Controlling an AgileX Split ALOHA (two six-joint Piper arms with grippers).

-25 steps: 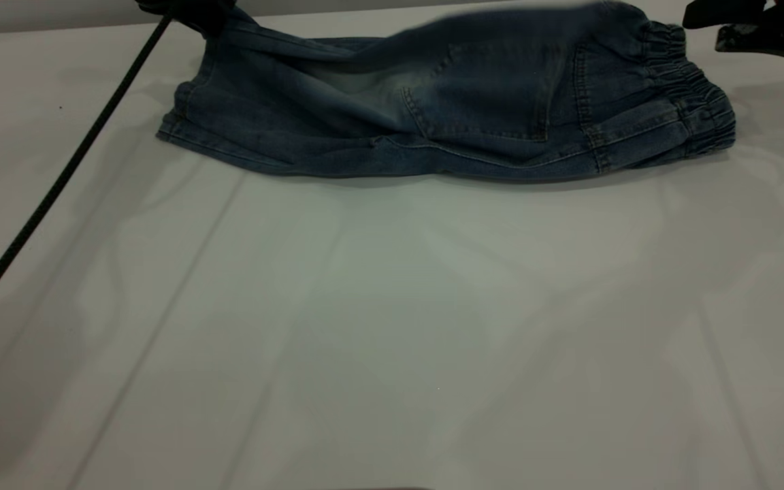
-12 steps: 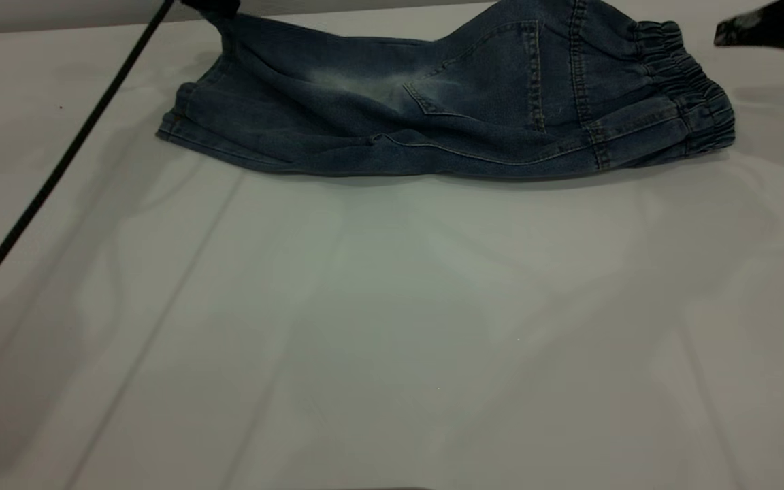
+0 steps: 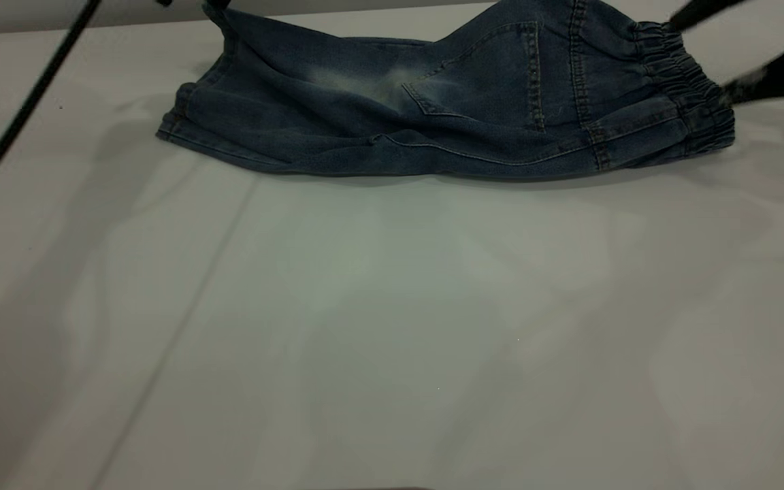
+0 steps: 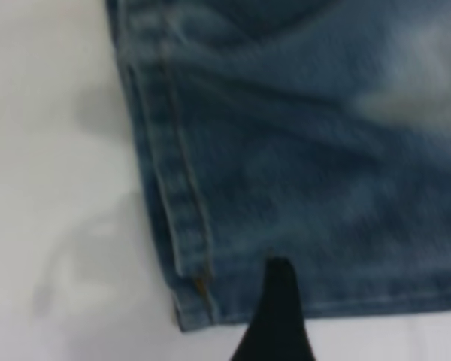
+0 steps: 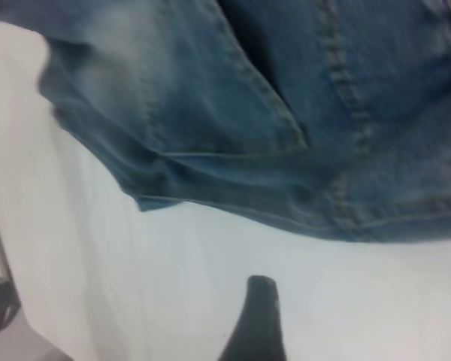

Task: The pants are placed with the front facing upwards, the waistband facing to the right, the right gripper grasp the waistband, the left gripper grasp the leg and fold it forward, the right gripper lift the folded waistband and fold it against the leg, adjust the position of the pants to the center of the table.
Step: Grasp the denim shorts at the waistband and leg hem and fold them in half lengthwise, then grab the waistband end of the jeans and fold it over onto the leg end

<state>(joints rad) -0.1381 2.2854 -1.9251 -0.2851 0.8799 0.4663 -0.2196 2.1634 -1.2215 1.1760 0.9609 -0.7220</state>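
Observation:
The blue denim pants lie folded lengthwise at the far side of the white table. The ruffled waistband is at their right end and the leg hems at the left. My right gripper is a dark blur at the waistband end, open, with its fingers spread either side of the elastic. In the right wrist view one finger shows over bare table, apart from the denim. My left gripper sits at the view's top edge by the far leg corner. One left finger hangs over the flat hem, holding nothing.
The left arm's black braided cable slants across the table's left side. The wide near half of the table lies in front of the pants. A pale wall edge runs behind the table.
The pants' upper layer has dropped and settled into the fold. The left arm's cable has swung to the left. The right gripper has moved over to the waistband with its fingers spread.

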